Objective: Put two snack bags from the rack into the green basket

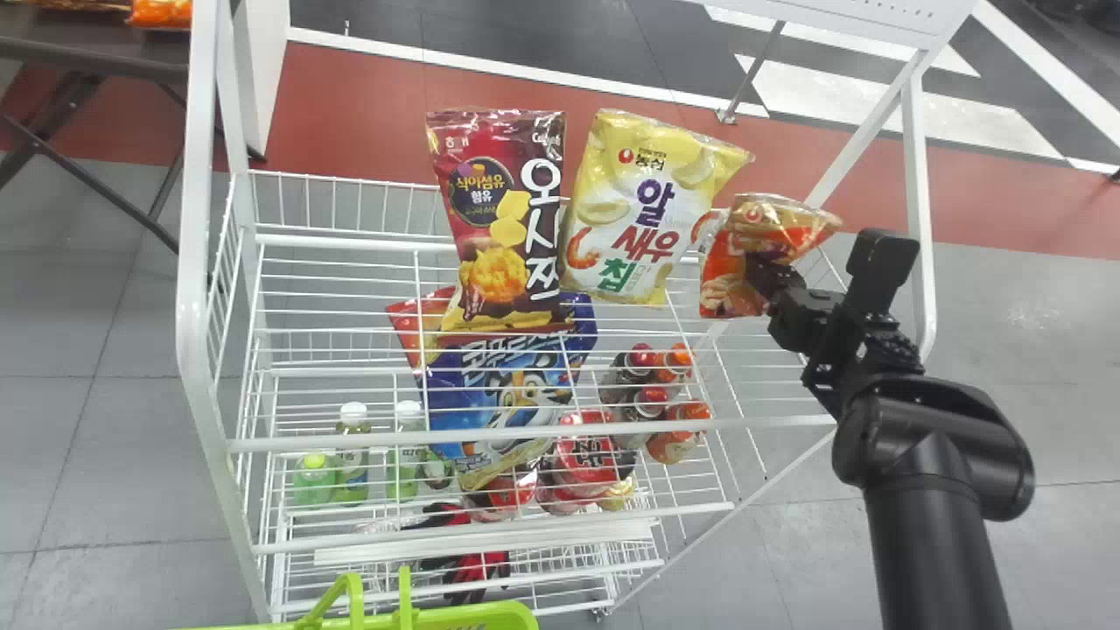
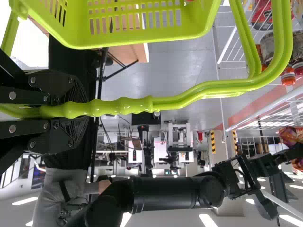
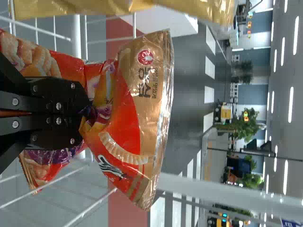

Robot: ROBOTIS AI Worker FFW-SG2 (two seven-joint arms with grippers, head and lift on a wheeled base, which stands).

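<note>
- Bringing the shiny orange-and-tan plastic snack bag over to the basket looks like the next job.
- The black two-finger right gripper has it pinched tight round its middle, so both ends puff out.
- The bag's long way runs mostly up and down, with the tan end on top.
- It is at the right side of the white wire rack, just beside the yellow-and-white snack bag.
- The bright green plastic basket is in front of the rack, to the left of the bag and closer to the robot.
- The black two-finger left gripper is squeezed on the basket's bumpy green handle.
- So the right arm is nearer the bag, and the left arm is nearer the basket.
- The bag should go left and toward the robot, I think, high enough to miss the front rail. A low bag could bump it.
</note>
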